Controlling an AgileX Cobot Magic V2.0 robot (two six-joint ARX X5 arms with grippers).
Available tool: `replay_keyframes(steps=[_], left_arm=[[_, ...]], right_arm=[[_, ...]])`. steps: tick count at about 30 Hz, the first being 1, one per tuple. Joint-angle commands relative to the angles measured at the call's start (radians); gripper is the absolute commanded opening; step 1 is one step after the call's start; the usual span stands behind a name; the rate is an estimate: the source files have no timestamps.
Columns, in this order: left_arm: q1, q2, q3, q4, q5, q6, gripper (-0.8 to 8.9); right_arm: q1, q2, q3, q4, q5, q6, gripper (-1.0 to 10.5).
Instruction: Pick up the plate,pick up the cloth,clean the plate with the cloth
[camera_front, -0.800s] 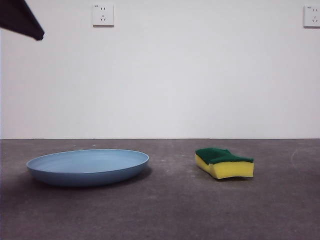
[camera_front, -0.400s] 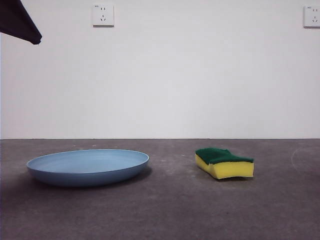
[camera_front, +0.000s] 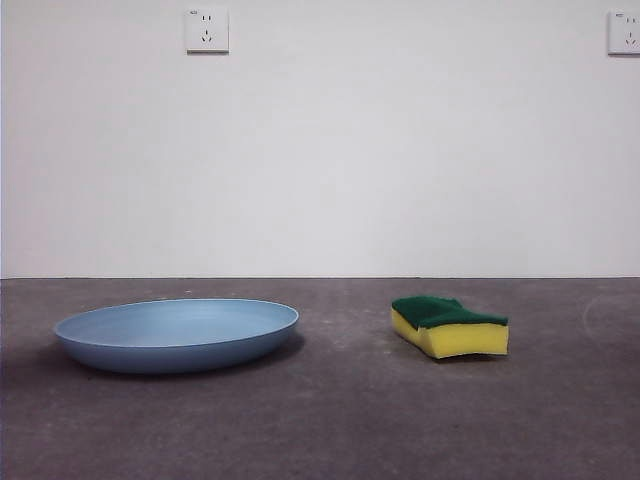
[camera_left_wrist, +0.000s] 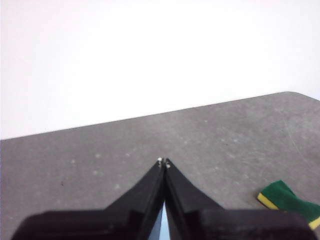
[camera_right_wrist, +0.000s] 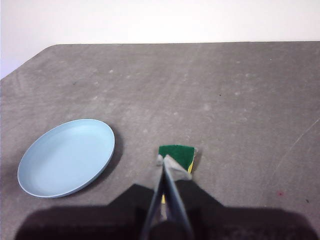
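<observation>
Gone since half a second ago: the black arm tip that showed at the front view's top corner. Plate and sponge unmoved.

Table (camera_front: 330, 430): dark grey, mottled, scuffed with pale specks. White wall (camera_front: 400, 170) behind; two sockets (camera_front: 206, 29) high on it.

Plate (camera_front: 177, 334), light blue, sits flat toward one side edge. The cloth (camera_front: 449, 326), a yellow sponge with green top, lies well apart from it, mid-table.

Left gripper (camera_left_wrist: 164, 162): jaws pressed together, held above the table, empty; sponge off to one side, below. Right gripper (camera_right_wrist: 165, 161): jaws pressed together, empty, raised above the sponge; plate well off to the side.
</observation>
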Motion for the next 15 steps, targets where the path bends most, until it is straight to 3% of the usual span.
replay_keyframes(steps=[1, 7, 15], left_arm=[[0.100, -0.038, -0.049, 0.001, 0.056, 0.030, -0.03], [0.189, -0.169, -0.217, 0.059, 0.046, 0.037, -0.03], [0.223, -0.319, -0.462, 0.128, 0.046, 0.031, -0.03]], right_arm=[[0.001, -0.002, -0.002, 0.003, 0.003, 0.008, 0.0], [0.001, -0.002, -0.002, 0.003, 0.003, 0.008, 0.0], [0.001, -0.002, -0.002, 0.003, 0.003, 0.008, 0.0]])
